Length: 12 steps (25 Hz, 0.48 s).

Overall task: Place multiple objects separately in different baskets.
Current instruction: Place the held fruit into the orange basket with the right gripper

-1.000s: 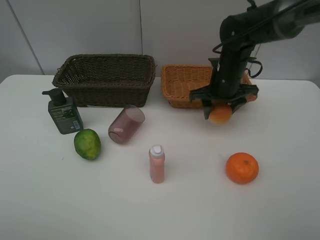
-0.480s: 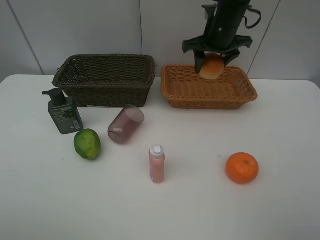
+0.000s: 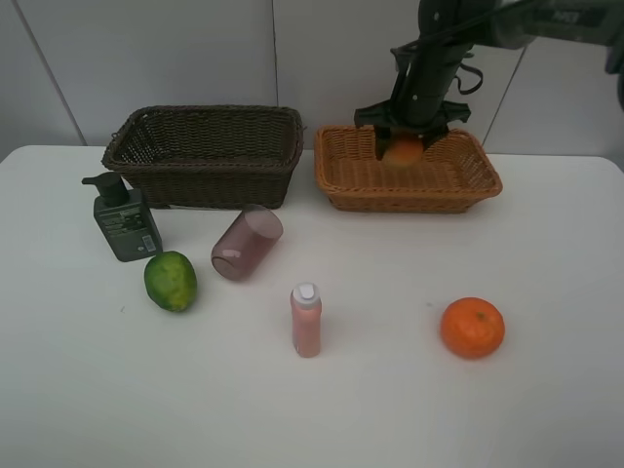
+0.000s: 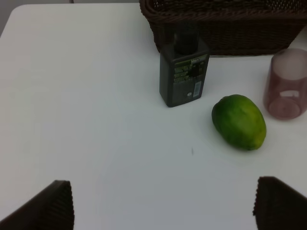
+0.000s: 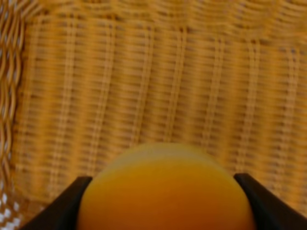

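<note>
My right gripper is shut on the red-yellow fruit and holds it low inside the light orange-tan basket, near its back wall. The dark brown basket stands to its left. On the table lie the dark green pump bottle, the green fruit, the purple cup on its side, the pink bottle and the orange. My left gripper is open over bare table, short of the green fruit.
The white table ends at a grey wall behind the baskets. The dark basket's front wall stands just behind the pump bottle and the cup.
My right gripper carried the red-yellow fruit from in front of the tan basket up over it, then lowered it into the basket. Everything else stayed put.
</note>
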### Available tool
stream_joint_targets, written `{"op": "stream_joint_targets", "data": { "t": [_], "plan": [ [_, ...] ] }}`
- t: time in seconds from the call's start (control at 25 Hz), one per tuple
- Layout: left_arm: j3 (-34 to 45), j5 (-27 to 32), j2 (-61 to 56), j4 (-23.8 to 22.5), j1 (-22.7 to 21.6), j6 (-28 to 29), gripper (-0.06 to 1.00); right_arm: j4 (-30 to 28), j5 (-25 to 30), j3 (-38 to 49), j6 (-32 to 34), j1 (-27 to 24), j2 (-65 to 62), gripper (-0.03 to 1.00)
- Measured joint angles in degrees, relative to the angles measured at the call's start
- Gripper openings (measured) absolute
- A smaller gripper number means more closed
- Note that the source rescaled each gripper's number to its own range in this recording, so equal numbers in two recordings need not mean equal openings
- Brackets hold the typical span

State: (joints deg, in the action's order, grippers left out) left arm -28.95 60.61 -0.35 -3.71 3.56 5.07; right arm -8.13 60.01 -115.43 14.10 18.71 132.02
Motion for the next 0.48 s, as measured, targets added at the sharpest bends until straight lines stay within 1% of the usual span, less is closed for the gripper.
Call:
{"op": "stream_joint_targets", "data": {
  "t": [0.16,0.4,0.48],
  "plan": [
    [0.0,0.0,0.0,0.0,0.0,0.0,0.94,-1.17,-4.06,0.0,0.0,-0.15,2.06,0.45],
    [0.0,0.0,0.0,0.0,0.0,0.0,0.94,-1.55,-7.04,-0.07,0.0,-0.2,3.8,0.46],
    [0.0,0.0,0.0,0.0,0.0,0.0,0.94,-1.98,-7.49,-0.07,0.0,-0.2,3.8,0.61]
  ]
}}
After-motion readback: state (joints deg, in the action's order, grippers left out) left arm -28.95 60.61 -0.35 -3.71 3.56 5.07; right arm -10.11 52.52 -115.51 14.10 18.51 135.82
